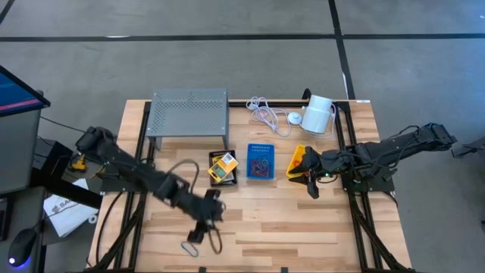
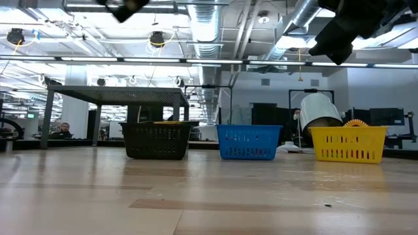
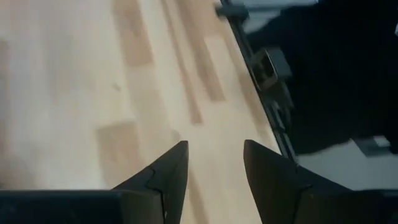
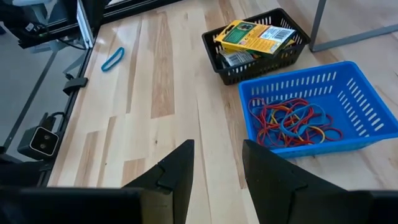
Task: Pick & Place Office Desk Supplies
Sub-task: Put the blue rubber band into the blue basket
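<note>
Three small bins stand in a row mid-table. The black bin (image 1: 223,167) holds yellow card packets (image 4: 255,36). The blue bin (image 1: 261,161) holds a tangle of coloured loops (image 4: 292,124). The yellow bin (image 1: 299,161) is partly under my right arm. A single blue loop (image 4: 113,59) lies flat on the wood near the table's near edge. My left gripper (image 1: 198,233) hangs open over bare wood close to that edge, with nothing between its fingers (image 3: 214,162). My right gripper (image 1: 312,188) is open and holds nothing (image 4: 217,158), just near of the yellow bin.
A grey perforated metal stand (image 1: 189,112) occupies the far left of the table. A coiled white cable (image 1: 267,114) and a white cylinder (image 1: 319,114) lie at the far edge. Black frame rails (image 1: 345,136) run along the table's sides. The near half is bare wood.
</note>
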